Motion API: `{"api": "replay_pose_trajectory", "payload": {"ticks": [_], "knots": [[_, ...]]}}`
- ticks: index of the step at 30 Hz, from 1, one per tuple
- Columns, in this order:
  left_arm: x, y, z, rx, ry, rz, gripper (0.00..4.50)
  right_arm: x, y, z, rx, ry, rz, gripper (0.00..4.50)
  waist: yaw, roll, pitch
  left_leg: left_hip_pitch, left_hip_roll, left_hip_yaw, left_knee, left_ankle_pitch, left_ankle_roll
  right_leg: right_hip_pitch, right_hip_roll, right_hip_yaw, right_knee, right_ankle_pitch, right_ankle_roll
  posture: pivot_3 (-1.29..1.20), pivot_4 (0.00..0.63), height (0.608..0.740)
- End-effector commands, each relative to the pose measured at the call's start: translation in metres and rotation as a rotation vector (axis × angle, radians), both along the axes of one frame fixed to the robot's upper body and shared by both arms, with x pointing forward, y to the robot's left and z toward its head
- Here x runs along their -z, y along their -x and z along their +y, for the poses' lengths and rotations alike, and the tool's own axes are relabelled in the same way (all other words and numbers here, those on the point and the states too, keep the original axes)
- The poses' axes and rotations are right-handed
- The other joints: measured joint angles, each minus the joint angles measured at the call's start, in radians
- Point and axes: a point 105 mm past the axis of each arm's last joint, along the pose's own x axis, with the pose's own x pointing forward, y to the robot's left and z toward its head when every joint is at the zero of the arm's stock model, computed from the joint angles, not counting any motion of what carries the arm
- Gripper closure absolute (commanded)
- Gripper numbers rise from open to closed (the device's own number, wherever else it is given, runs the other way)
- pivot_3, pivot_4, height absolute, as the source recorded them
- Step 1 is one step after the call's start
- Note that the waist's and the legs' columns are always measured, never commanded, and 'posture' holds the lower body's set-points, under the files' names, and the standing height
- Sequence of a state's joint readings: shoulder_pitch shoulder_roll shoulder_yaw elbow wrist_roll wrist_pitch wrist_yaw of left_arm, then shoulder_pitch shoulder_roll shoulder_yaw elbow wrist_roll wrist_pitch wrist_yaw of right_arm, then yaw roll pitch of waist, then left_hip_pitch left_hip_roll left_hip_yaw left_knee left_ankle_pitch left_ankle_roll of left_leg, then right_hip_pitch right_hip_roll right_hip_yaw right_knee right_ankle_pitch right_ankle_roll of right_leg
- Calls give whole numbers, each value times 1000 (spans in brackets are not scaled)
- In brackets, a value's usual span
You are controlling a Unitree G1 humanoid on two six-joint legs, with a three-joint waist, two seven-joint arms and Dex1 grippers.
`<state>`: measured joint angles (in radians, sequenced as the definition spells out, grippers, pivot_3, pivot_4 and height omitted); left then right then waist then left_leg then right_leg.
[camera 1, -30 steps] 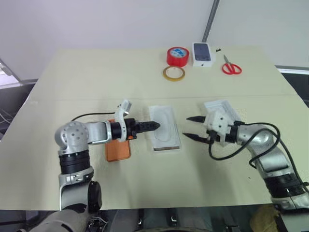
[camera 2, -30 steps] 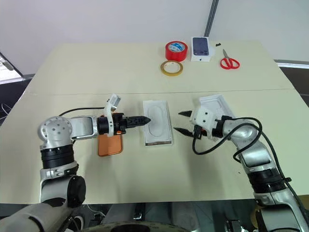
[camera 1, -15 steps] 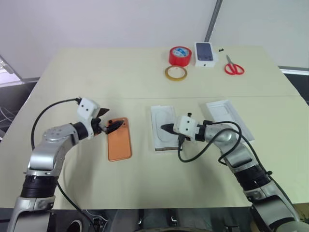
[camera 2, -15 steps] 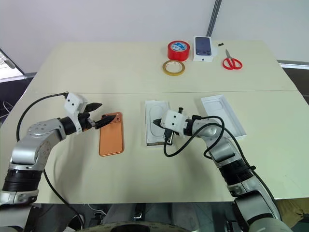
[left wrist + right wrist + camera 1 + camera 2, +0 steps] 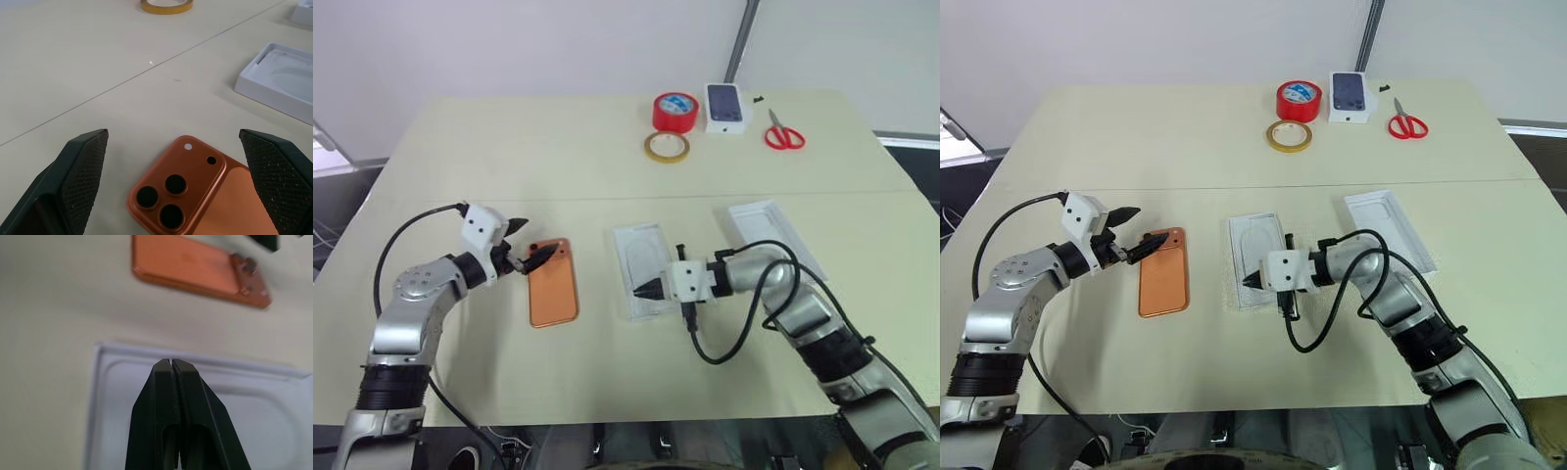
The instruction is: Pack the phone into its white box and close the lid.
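The right gripper [image 5: 1255, 279] is clenched over the white box [image 5: 1255, 260], whose insert seems still inside, blocking the phone [image 5: 1162, 272], which lies flat beside it. Wide-released left gripper [image 5: 1128, 235] may skid the phone's camera end.

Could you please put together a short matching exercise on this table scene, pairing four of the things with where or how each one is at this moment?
Things:
1. phone
2. left gripper
3. right gripper
4. scissors

States or places:
A. shut, tips over the white tray at the table's middle
B. at the far edge of the table, beside the small carton
C. lying camera side up on the table, outside any box
D. open, fingers spread either side of the phone's camera corner

Pairs: 1-C, 2-D, 3-A, 4-B
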<state>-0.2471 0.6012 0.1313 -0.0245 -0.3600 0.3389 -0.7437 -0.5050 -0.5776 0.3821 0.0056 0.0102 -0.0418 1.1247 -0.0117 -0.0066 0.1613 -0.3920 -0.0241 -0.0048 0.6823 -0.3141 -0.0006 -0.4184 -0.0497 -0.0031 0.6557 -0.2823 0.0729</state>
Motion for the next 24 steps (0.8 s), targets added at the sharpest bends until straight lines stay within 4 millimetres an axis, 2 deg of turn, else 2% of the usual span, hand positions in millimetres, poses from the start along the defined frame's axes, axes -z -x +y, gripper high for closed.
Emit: {"api": "replay_pose_trajectory", "payload": {"ticks": [1, 4, 6, 8, 10, 12, 15, 18, 20, 24], "knots": [[-12, 1, 2, -16, 3, -51, 0, -11, -14, -3, 46, -33, -70, 4436, 2, 0, 0, 0, 0, 0, 0, 0, 0, 0, 0, 0, 0, 0, 0, 0, 150, 740], [-8, 2, 7, -36, 53, 29, 0, -17, -30, -6, 107, -40, -152, 4436, 0, 0, 0, 0, 0, 0, 0, 0, 0, 0, 0, 0, 0, 0, 0, 0, 150, 740], [-1, 5, 14, -69, 122, 167, 0, -29, -40, 0, 153, -118, -181, 4436, -3, 0, 0, 0, 0, 0, 0, 0, 0, 0, 0, 0, 0, 0, 0, 0, 150, 740], [4, 13, 20, -74, 179, 312, 0, -41, -39, 13, 160, -202, -179, 4436, -10, 0, 0, 0, 0, 0, 0, 0, -1, -2, 0, 0, 3, 0, 0, 0, 150, 740], [5, 23, 28, -63, 294, 449, 0, -34, -38, 25, 158, -176, -167, 4436, -11, 0, 0, 0, 0, 0, 0, 1, -2, -5, 1, 0, 8, 0, 0, 0, 150, 740], [11, 31, 37, -87, 329, 553, 0, -31, -41, 35, 166, -156, -189, 4436, -9, 0, 0, 0, 1, 0, 0, 2, -3, -6, 1, 0, 9, 0, 0, 0, 150, 740], [24, 41, 45, -125, 369, 699, 0, -39, -39, 61, 145, -200, -157, 4436, -8, 0, 0, 0, 1, 0, 0, 2, -3, -6, 1, 0, 9, 0, 0, 0, 150, 740], [18, 43, 39, -99, 446, 758, 0, -42, -37, 79, 116, -192, -112, 4436, -8, 0, 0, 0, 0, 0, 0, 2, -3, -6, 1, 0, 10, 0, 0, 0, 150, 740], [23, 48, 31, -84, 433, 826, 0, -38, -36, 90, 99, -156, -61, 4436, -8, -1, 0, 0, 0, 0, 0, 2, -4, -6, 1, 0, 10, 0, 0, 0, 150, 740], [35, 55, 19, -81, 391, 898, 0, -12, -30, 96, 66, -7, 21, 4436, -4, -1, -1, 0, 0, 0, 0, 4, -7, -6, 0, 0, 10, 0, 0, 0, 150, 740]]}}
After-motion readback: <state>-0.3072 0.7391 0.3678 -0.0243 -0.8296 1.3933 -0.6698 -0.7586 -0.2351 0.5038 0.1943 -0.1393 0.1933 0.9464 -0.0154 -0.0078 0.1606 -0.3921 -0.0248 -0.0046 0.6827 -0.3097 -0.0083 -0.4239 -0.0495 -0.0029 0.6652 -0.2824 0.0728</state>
